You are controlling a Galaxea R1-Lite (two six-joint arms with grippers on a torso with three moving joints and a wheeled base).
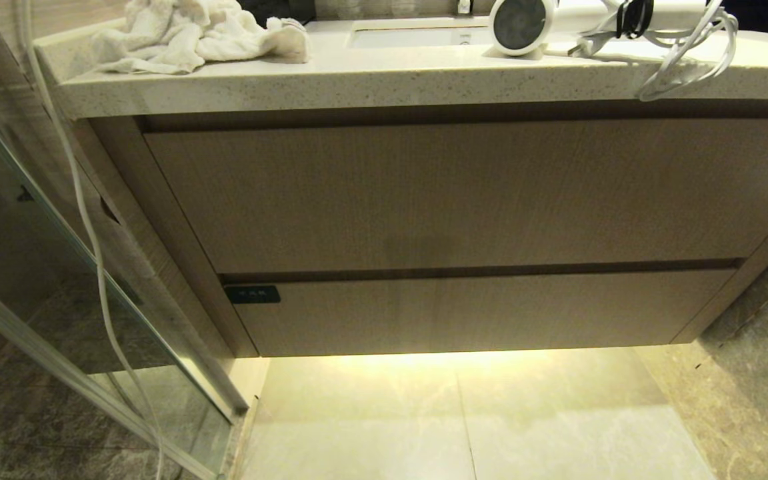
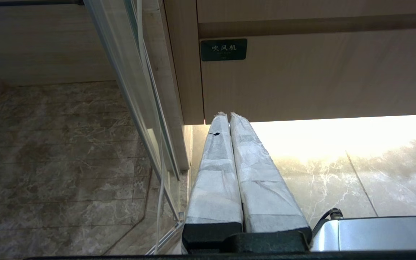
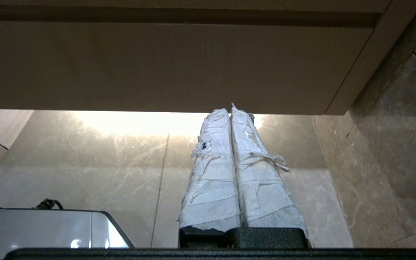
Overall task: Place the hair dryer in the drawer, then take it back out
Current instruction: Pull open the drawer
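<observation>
Head view, surface: I see a speckled stone counter (image 1: 357,83) over a wood-grain vanity, with pale floor tiles (image 1: 464,413) lit by a warm glow from under the cabinet.
Head view, task things: the hair dryer (image 1: 524,27) lies on the counter at the far right, dark round end facing me, its white cord (image 1: 691,53) looping over the counter edge. The drawer (image 1: 484,310) is the low, shallow front with the black label (image 1: 252,294) at its left end, and it sits pushed in.
Head view, others: a taller front (image 1: 464,193) sits above the drawer; a crumpled white towel (image 1: 191,33) lies on the counter's left; a sink basin (image 1: 417,35) is set behind.
Head view, cut off: the dryer's handle runs out of the top edge. Neither arm shows here.
Head view, obstruction: a glass panel (image 1: 57,267) and a hanging white cable (image 1: 91,233) stand at the left.
Left wrist view: my left gripper (image 2: 228,116), fingers wrapped in white tape and pressed together with nothing between them, sits low, pointing at the drawer's lower left corner under the label, apart from it.
Right wrist view: my right gripper (image 3: 229,110), taped fingers likewise closed and empty, points at the drawer's lower edge near its right end; grey marble wall tiles (image 3: 392,144) stand beside it.
</observation>
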